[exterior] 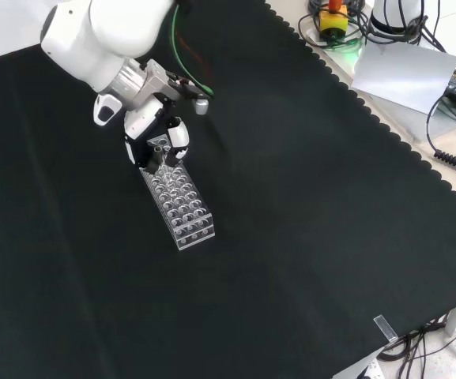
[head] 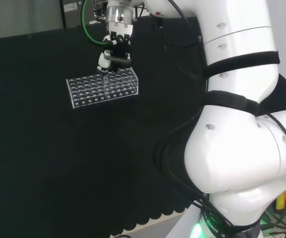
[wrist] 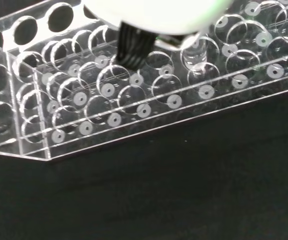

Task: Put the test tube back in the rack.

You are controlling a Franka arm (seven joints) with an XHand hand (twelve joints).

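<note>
Head view: hand (head: 114,55) hovers over rack (head: 103,87) far end on worktop (head: 43,163) | fingers curled, contents cannot tell | test tube unclear among clear holes | risk: tube misses hole, catches rack top, tips.

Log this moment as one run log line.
hand: over rack's far end, front view | test tube: not discernible | cloth: black

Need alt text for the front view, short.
The robot's black and white hand hangs over the far end of a clear plastic test tube rack on black cloth. The white arm enters from the top left; cables and gear lie beyond the cloth's scalloped edge.
</note>
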